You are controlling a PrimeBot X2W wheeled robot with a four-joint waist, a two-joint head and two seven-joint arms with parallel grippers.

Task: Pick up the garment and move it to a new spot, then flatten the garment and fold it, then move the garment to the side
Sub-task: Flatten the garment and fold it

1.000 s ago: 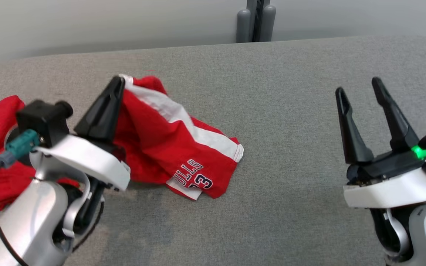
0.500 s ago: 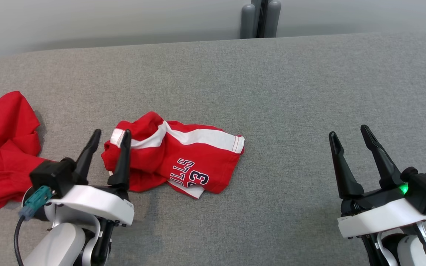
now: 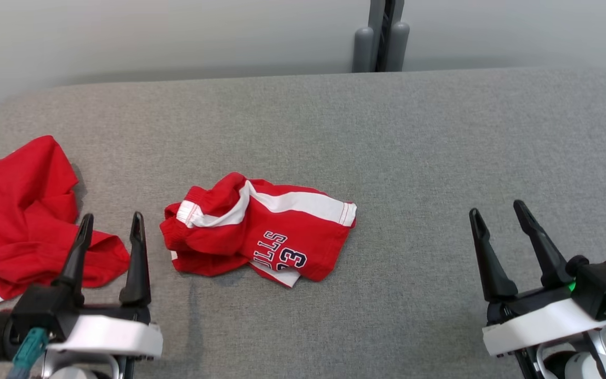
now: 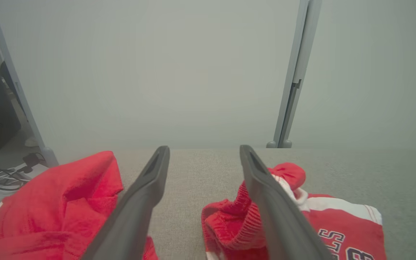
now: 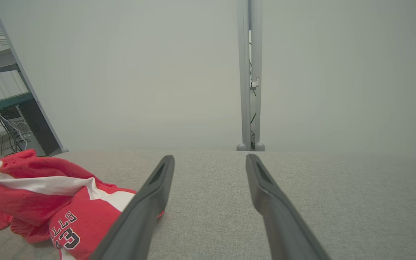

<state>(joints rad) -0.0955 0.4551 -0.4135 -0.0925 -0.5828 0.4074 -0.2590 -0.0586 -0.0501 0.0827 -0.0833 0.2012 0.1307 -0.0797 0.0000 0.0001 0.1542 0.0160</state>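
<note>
The garment [image 3: 261, 237] is a pair of red shorts with a white side stripe and dark lettering. It lies crumpled on the grey fabric table [image 3: 413, 137], left of centre. My left gripper [image 3: 111, 217] stands open just left of it and nearer to me, holding nothing. In the left wrist view the garment [image 4: 338, 224] lies behind the right finger of the left gripper [image 4: 204, 148], with bare table between the fingers. My right gripper [image 3: 496, 209] is open and empty far to the right. In the right wrist view the garment [image 5: 49, 202] lies left of the right gripper [image 5: 209, 157].
A second red cloth [image 3: 19, 210] lies bunched at the table's left edge, just beyond my left fingertips, and shows again as the red cloth [image 4: 60, 202] in the left wrist view. A grey post [image 3: 382, 37] stands behind the far edge. Shelving and cables [image 5: 2, 119] stand off to the left.
My left gripper opened and let go of the garment, then drew back toward me and to the left. The garment dropped into a crumpled heap. The head camera also shifted.
</note>
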